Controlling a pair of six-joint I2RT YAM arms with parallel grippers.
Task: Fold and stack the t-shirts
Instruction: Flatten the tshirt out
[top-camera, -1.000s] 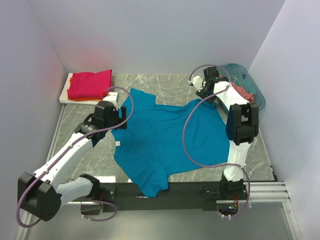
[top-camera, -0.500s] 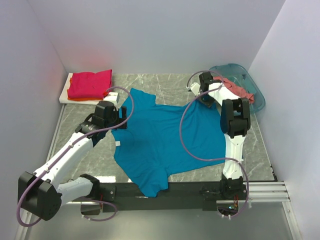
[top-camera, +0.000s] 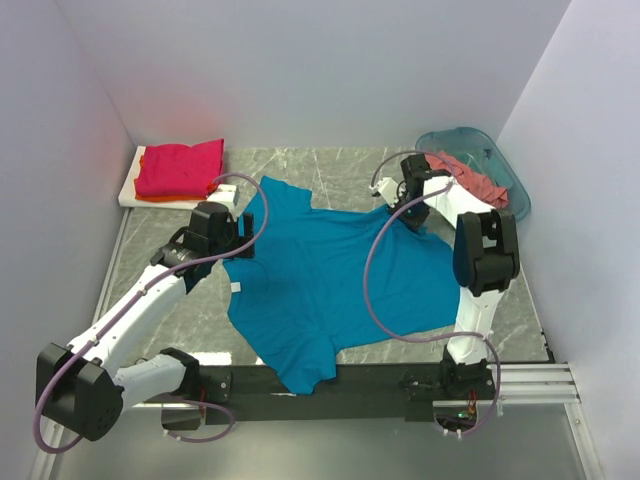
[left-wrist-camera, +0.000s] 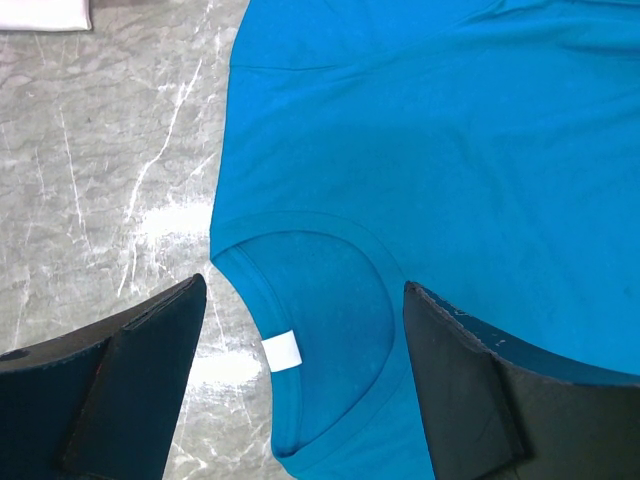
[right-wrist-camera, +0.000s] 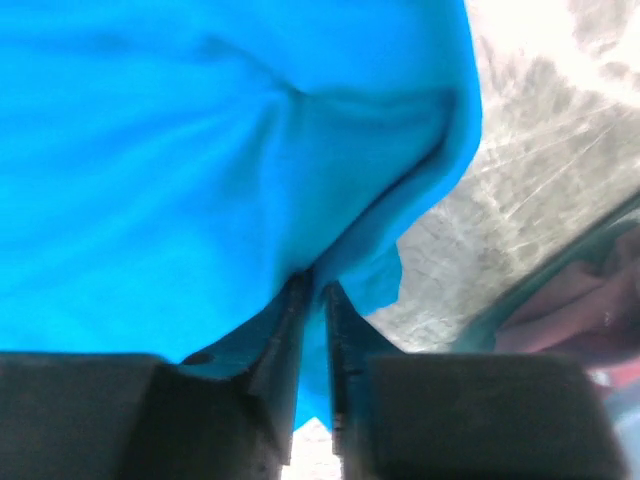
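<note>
The teal-blue t-shirt (top-camera: 330, 280) lies spread flat on the grey marble table (top-camera: 340, 163), and its near sleeve hangs a little over the near edge between the 2 arm bases.

The left gripper (left-wrist-camera: 302, 300) hangs above the shirt's collar (left-wrist-camera: 300, 222) with its jaws spread wide and nothing held. In the left wrist view the neck opening, with a small white label (left-wrist-camera: 282, 351) inside it, sits between the 2 fingers. 1 finger is over bare table just beside the collar, and the other is over the blue cloth of the shoulder. I cannot tell if the fingers touch the cloth.

The right gripper (right-wrist-camera: 312, 285) is at the far right part of the shirt, near the far corner of the hem, close to the teal plastic basket (top-camera: 512, 190). Its jaws are pressed almost together and they pinch a thin fold of the blue cloth. In the right wrist view the cloth rises into the narrow gap and bunches into wrinkles around it.

The salmon-pink t-shirt (top-camera: 470, 180) lies crumpled in the basket. In the far left corner the magenta-red t-shirt (top-camera: 180, 168) lies folded on top of the orange t-shirt (top-camera: 152, 198), of which only an edge shows. Both rest on a flat white board (top-camera: 128, 192), well apart from both grippers.
</note>
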